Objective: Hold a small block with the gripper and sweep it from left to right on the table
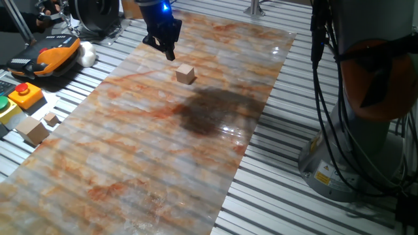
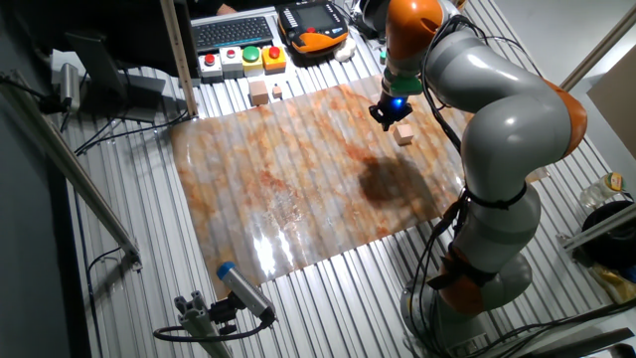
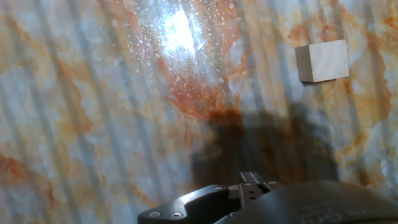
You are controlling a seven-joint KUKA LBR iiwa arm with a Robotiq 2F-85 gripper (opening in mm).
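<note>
Right now my end effector (image 1: 168, 51) hangs empty above the desk (image 1: 130, 163), apart from the small block (image 1: 185, 74) lying free just nearer and to its right; my fingers are fully shut.

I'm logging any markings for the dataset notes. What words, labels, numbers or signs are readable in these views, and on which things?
No text can be read in any view.
Yellow warning label on the robot base: a sign is there, print too small to read.
Teach pendant: screen and keys too blurred to read.
Button boxes: no lettering can be made out.
Small block, gripper and table: no markings show.
</note>
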